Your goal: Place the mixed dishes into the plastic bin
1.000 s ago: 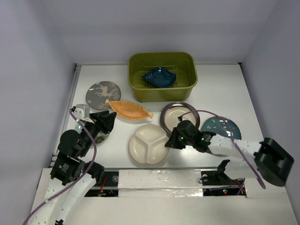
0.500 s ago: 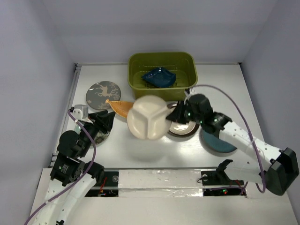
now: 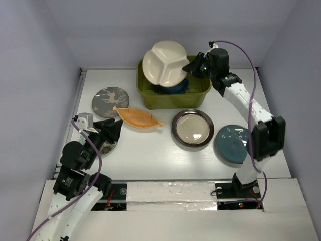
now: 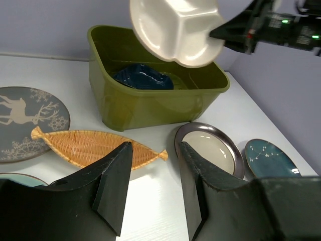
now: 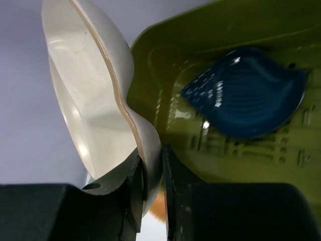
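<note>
**Inspector:** Status of the load?

**Operator:** One in; the dark blue plate (image 4: pixel 143 78) lies in the plastic bin (image 3: pixel 173 101), top centre. My right gripper (image 3: pixel 190 67) is clamped on the rim of the cream three-compartment plate (image 3: pixel 165 63), which is tilted above the bin and not yet released.

**Inspector:** Outstanding?

**Operator:** Five outside it: deer plate (image 3: pixel 110 102); orange leaf plate (image 3: pixel 138 118); brown-rimmed plate (image 3: pixel 192 127); teal plate (image 3: pixel 231 143); greenish plate (image 4: pixel 12 176). My left gripper (image 4: pixel 154 160), lower left, stands parted and empty.

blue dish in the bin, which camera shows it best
Right wrist view: the blue dish fills much of the frame, nearly whole, on the bin floor. From the top, the held cream plate covers most of it. The left wrist view shows it small, partly behind the bin wall.
</note>
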